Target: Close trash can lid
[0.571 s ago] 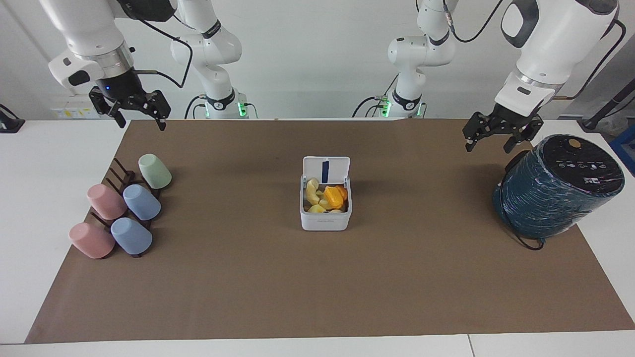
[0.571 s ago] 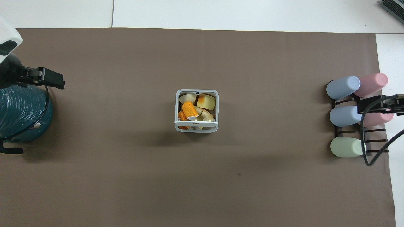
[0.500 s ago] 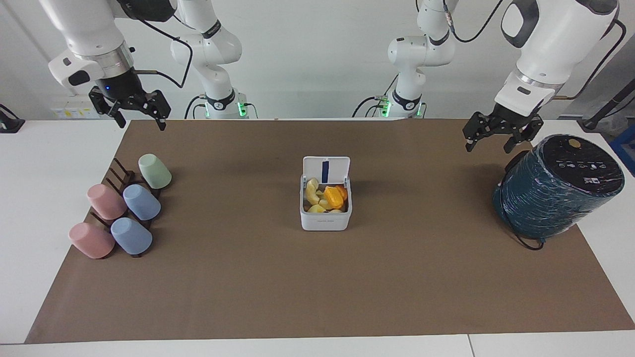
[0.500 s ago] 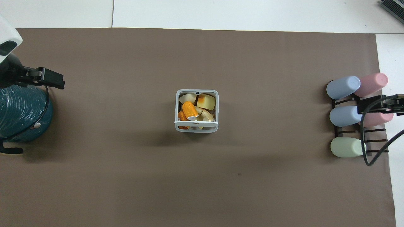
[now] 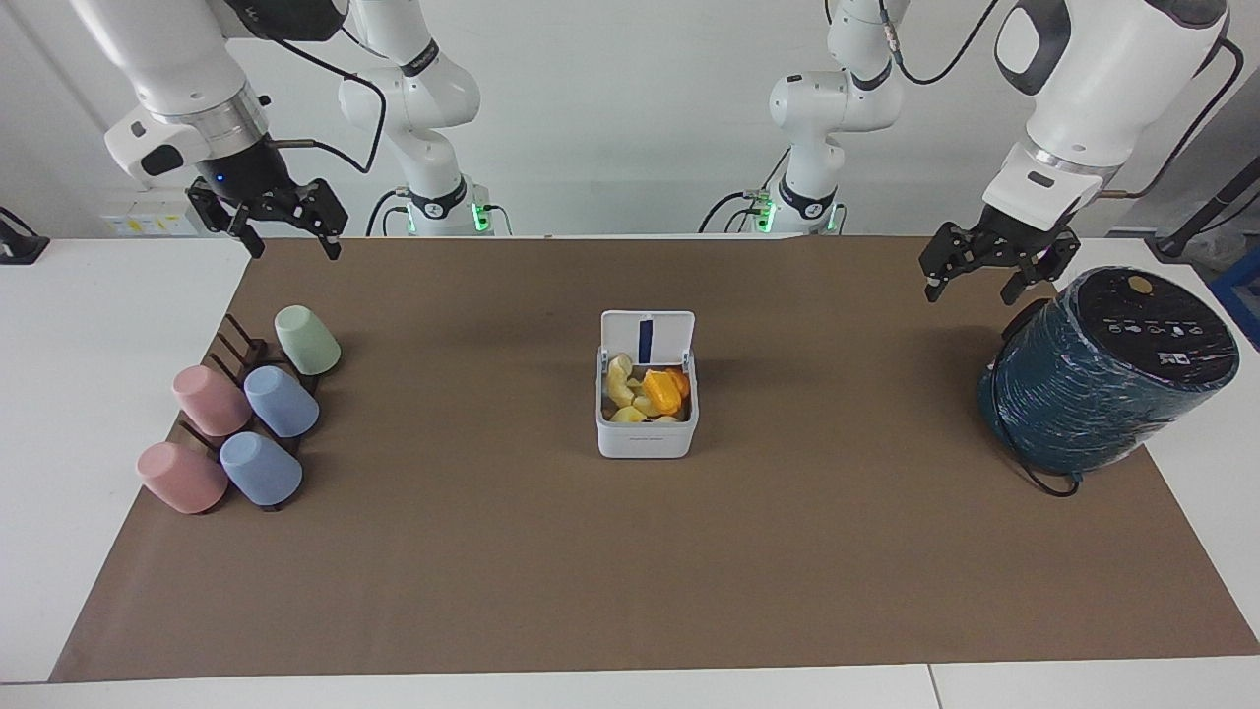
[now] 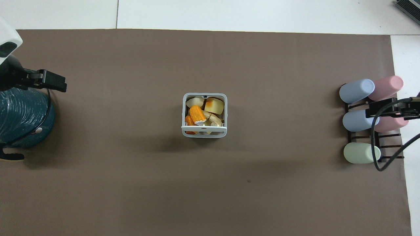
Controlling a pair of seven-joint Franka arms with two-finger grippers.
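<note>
The trash can [image 5: 645, 434] is a small white square box in the middle of the brown mat, filled with yellow and orange pieces; it also shows in the overhead view [image 6: 183, 111]. Its lid [image 5: 648, 336] stands upright and open on the side nearer to the robots, blue strip showing. In the overhead view the lid [image 6: 204, 127] is edge-on. My left gripper [image 5: 973, 286] is open and empty, up in the air beside the teal cylinder, and shows in the overhead view [image 6: 54, 82]. My right gripper [image 5: 293, 241] is open and empty above the cup rack [image 6: 377, 111].
A large dark teal cylinder with a black top [image 5: 1107, 369] leans at the left arm's end of the mat [image 6: 23, 118]. A dark rack with several pastel cups [image 5: 241, 414] lies at the right arm's end [image 6: 361, 121].
My right gripper has shifted a little toward the middle of the table. The left gripper, the trash can and the lid have not visibly moved.
</note>
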